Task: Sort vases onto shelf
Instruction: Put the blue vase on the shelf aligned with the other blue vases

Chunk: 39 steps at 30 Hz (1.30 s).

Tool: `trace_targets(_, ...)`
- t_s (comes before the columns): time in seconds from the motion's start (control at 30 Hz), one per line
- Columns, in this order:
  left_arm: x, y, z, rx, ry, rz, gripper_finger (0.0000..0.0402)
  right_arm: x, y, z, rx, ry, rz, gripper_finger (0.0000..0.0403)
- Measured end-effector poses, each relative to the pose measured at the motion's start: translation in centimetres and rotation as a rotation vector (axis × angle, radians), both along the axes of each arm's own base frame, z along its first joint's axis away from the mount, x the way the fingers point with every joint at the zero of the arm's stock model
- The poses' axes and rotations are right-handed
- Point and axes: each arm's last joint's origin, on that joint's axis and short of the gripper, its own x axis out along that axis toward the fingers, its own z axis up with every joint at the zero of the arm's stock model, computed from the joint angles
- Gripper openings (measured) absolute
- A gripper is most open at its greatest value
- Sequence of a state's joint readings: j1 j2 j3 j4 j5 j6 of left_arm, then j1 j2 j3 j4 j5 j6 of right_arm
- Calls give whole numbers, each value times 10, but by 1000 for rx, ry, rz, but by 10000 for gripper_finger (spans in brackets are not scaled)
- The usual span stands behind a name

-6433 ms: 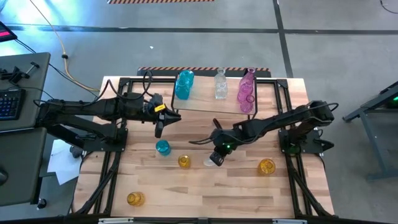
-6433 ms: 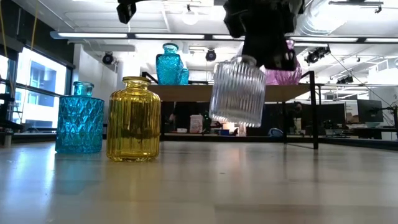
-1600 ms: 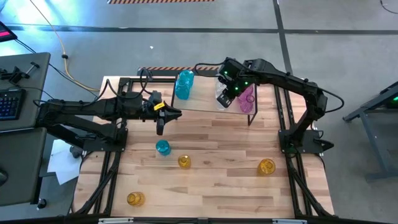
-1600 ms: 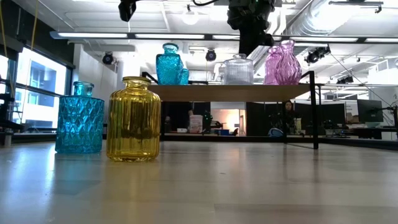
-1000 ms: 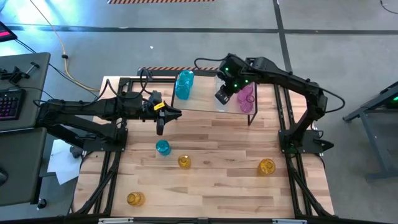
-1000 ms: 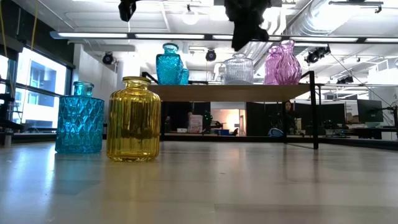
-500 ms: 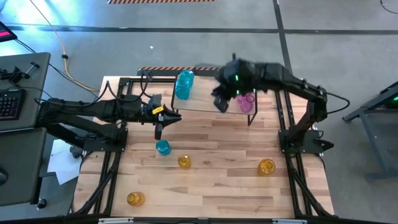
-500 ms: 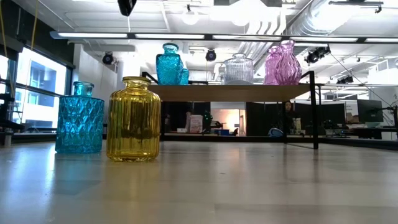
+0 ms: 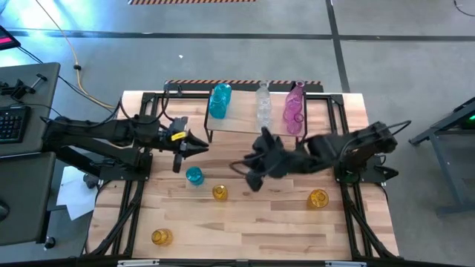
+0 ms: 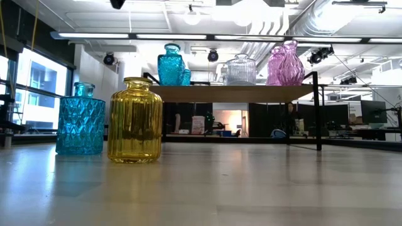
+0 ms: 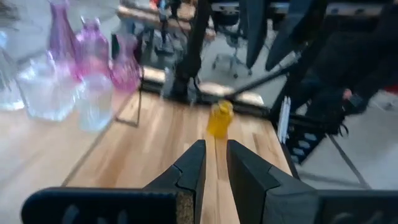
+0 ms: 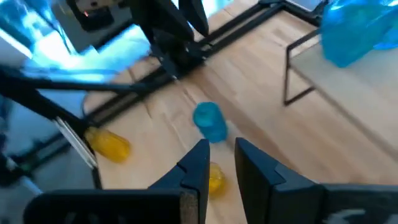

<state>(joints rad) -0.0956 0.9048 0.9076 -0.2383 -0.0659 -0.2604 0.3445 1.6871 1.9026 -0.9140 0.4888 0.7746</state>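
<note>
1. The shelf [image 9: 237, 122] stands at the far middle of the table [image 9: 282, 230], its light board on thin black legs.
2. On it stand rows of teal vases, clear vases and pink vases, running from back to front; the low view shows them in that same order, teal [image 10: 171, 64], clear [image 10: 240, 69], pink [image 10: 284, 63].
3. On the tabletop in front of the shelf sit a small teal vase [image 9: 194, 176] and, just beside it, a yellow vase [image 9: 220, 193]; they are close but apart.
4. Another yellow vase [image 9: 318, 198] stands toward the right side, and a third [image 9: 162, 237] near the front left corner, well apart from the rest.
5. The right gripper [image 9: 254, 178] hangs over the table between the shelf and the yellow vase; its fingers [image 12: 194, 169] stand a little apart with nothing between them.
6. The left gripper [image 9: 178, 158] is over the table's left part, near the small teal vase; its fingers [image 11: 191, 167] leave a narrow gap and hold nothing.
7. The table is pale wooden planking with black frame rails down both sides.
8. Around it lies grey concrete floor; a desk with a keyboard [image 9: 11, 122] stands to the left, and beyond the table the low view shows a bright workshop with ceiling lights.
</note>
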Motion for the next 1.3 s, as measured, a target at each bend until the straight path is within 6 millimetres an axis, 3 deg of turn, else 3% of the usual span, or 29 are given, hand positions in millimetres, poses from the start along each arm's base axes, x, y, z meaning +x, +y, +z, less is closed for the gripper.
trace_targets(0.1,-7,-1,-3,-19,57,-16,58,6,16,-19,43,-52,-38,57)
trace_targets(0.27,-29,-4,-25,1,330,-45,58,15,32,-49,139,-130,-69,57)
trace_targets(0.43,-43,-10,-36,-5,494,-95,58,19,37,-69,202,-172,-70,57)
trace_targets(0.57,-46,-16,-41,36,551,-157,58,19,40,-76,296,-105,44,57)
trace_targets(0.73,-39,-19,-48,134,600,-213,58,18,39,-80,309,-52,74,57)
trace_targets(1.07,-9,-24,-87,387,891,-321,58,19,36,-80,249,-54,85,57)
trace_targets(1.3,12,-30,-104,397,929,-369,58,19,37,-80,244,-45,104,57)
